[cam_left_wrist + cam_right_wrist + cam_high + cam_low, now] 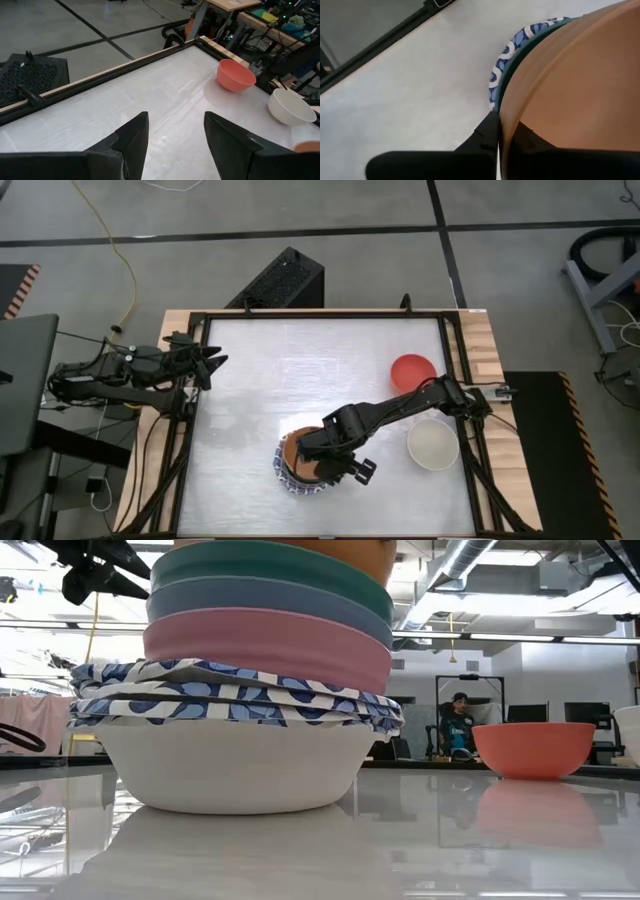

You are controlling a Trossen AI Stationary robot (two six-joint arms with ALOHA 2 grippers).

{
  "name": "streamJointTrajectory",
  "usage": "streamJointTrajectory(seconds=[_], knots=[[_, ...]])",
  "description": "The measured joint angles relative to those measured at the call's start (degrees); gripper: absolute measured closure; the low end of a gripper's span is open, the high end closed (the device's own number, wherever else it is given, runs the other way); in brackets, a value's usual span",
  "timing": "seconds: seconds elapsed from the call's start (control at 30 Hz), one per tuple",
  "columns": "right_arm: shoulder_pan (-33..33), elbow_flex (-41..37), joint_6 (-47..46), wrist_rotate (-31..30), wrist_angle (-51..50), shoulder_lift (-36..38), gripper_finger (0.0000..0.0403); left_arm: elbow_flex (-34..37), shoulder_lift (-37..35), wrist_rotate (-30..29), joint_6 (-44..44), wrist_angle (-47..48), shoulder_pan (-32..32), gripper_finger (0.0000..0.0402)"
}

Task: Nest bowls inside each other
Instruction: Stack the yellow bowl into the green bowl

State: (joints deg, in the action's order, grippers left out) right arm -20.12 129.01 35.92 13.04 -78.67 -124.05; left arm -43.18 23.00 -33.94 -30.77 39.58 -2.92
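Right gripper [338, 465] is positioned over the stack [240, 690] at the front-centre of the table [260, 370]. Its fingers are seen pinched on the rim of the orange bowl [570, 85], the top one: one finger [487, 132] outside the wall, the other inside. The orange bowl is seated in the teal bowl [270, 575]. Below that a blue bowl [270, 602], a pink bowl [270, 645], then the blue-patterned rims [230, 690] of white bowls are stacked, with a white bowl [230, 765] at the base.

Left gripper [210, 362] is parked at the table's left edge, fingers spread, nothing between them.

Red bowl [412, 371] and cream bowl [432, 444] are left un-nested on the right side of the table, well apart from the stack. Most of the task is judged done; two bowls remain.

Risks from here:
- If the rim is not fully let go before the arm is lifted, the orange bowl could be dragged up or tilted out of the teal one.
- The stack is tall; a sideways pull on exit could shift or topple the upper bowls.
- The patterned rims look uneven in the low view, so the upper bowls may not be seated flat; added bowls could rock.
- The right arm lies close to the red and cream bowls; either could be knocked on retreat.
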Motion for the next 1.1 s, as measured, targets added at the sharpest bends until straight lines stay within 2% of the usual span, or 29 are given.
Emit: streamJointTrajectory(seconds=[0.43,0.67,0.9,1.1], knots=[[0.9,0.0,-4.0,-2.5,0.5,0.0,0.0335,0.0,0.0,-0.9,-0.5,0.0,0.0,0.0221],[1.0,0.0,-5.0,-2.0,1.2,0.0,0.0279,0.0,0.0,-1.0,-0.6,0.0,0.0,0.0221],[1.5,0.0,-10.3,-2.3,1.4,0.0,0.0212,0.0,0.0,-1.0,-0.4,0.0,0.0,0.0221],[1.9,0.0,-14.1,-2.3,1.7,0.0,0.0197,0.0,0.0,-1.3,-0.4,0.0,0.0,0.0221]])
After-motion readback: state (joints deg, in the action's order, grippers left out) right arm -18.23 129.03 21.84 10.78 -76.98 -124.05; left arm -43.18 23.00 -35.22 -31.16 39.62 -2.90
